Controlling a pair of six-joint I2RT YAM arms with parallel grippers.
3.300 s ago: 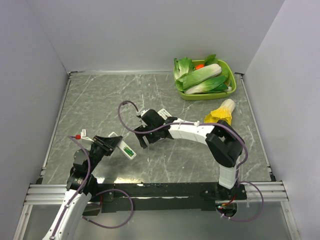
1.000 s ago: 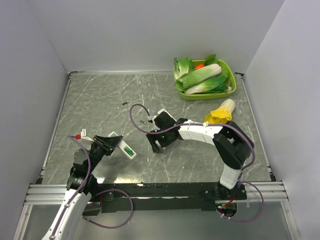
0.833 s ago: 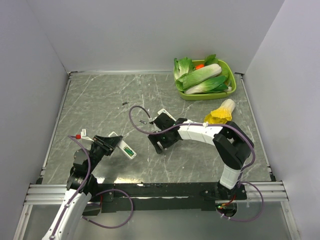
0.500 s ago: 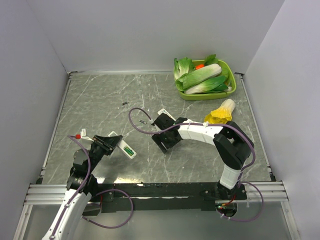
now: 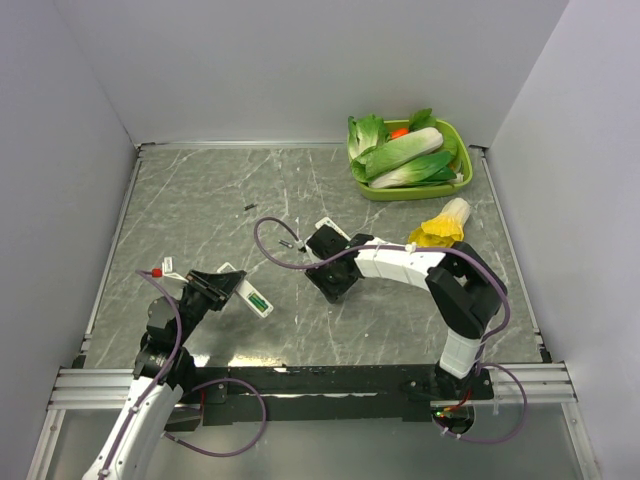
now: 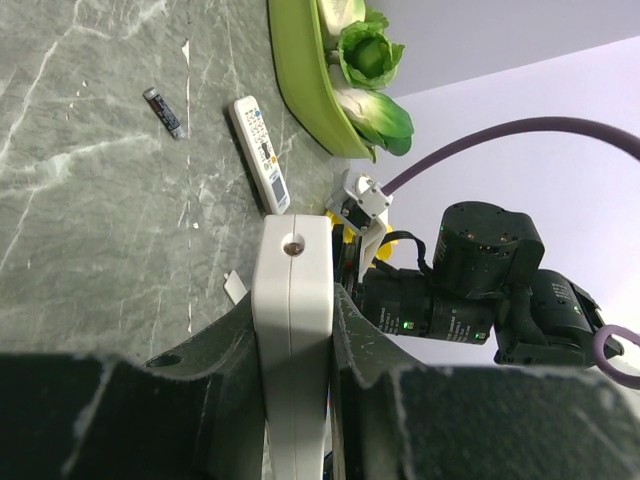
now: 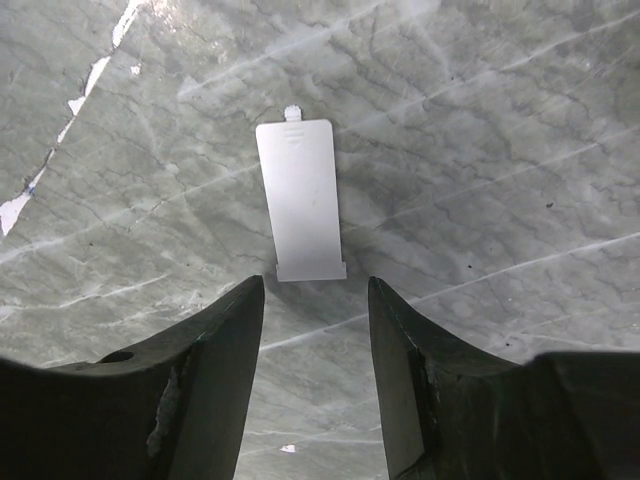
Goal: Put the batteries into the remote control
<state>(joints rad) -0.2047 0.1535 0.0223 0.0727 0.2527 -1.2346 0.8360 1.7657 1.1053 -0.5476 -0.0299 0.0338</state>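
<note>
My left gripper (image 5: 222, 287) is shut on the slim white remote control (image 5: 247, 292), held edge-on between its fingers in the left wrist view (image 6: 292, 330). A green battery (image 5: 257, 299) shows in the remote's open rear compartment; I cannot tell whether it is one or two. My right gripper (image 5: 331, 280) hangs low over the table's middle, open, with nothing between its fingers (image 7: 222, 340). The white battery cover (image 7: 301, 200) lies flat on the table just beyond the right gripper (image 7: 312, 285).
A wider white remote with coloured buttons (image 6: 262, 155) lies beside the right arm (image 5: 325, 228). A dark battery (image 6: 165, 112) lies farther back. A green tray (image 5: 405, 192) of leafy vegetables sits at the back right, with a yellow-leafed vegetable (image 5: 443, 226) in front of it.
The right gripper has drawn away from the remote, shifted right over the battery cover, and its jaws have narrowed. The left gripper and the remote have not moved.
</note>
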